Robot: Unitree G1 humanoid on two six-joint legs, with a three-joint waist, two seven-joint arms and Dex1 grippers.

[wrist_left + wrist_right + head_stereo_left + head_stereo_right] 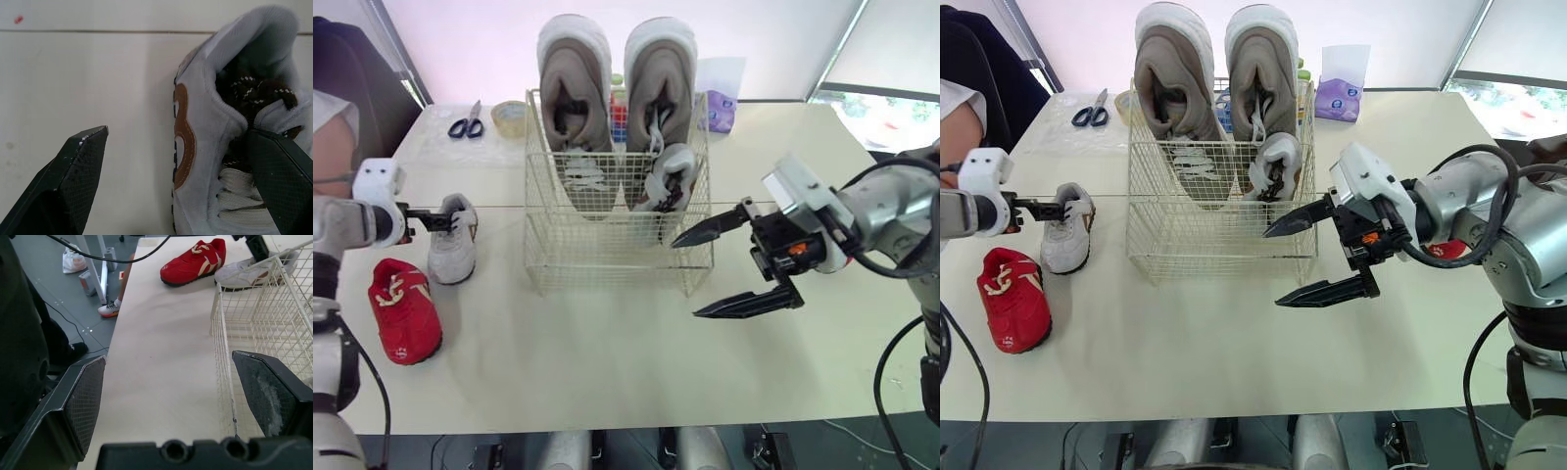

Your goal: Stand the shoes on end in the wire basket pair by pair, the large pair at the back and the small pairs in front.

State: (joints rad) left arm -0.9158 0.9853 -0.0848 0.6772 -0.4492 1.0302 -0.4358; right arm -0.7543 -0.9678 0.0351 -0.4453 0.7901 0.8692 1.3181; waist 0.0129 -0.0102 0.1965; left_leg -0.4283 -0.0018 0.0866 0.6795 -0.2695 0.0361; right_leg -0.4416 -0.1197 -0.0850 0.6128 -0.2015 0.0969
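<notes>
The wire basket (pixel 607 257) stands mid-table. Two large grey-brown shoes (pixel 576 83) (pixel 660 78) stand on end along its back. A small grey shoe (pixel 666 181) stands on end in front of the right one. Left of the basket, its mate, a small grey shoe with a brown mark (pixel 453 247), lies flat beside a red shoe (pixel 403 311). My left gripper (pixel 445 219) is open at the grey shoe's heel end. One finger (pixel 279 171) is in the shoe's mouth, the other (pixel 73 171) outside over the table. My right gripper (pixel 685 278) hangs open by the basket's front right corner, holding nothing.
Scissors (pixel 465 125) and a tape roll (pixel 512 117) lie at the back left. A purple tissue pack (pixel 720 110) sits behind the basket's right side. A person (pixel 333 127) is at the table's left end. Bare tabletop (pixel 607 362) runs in front of the basket.
</notes>
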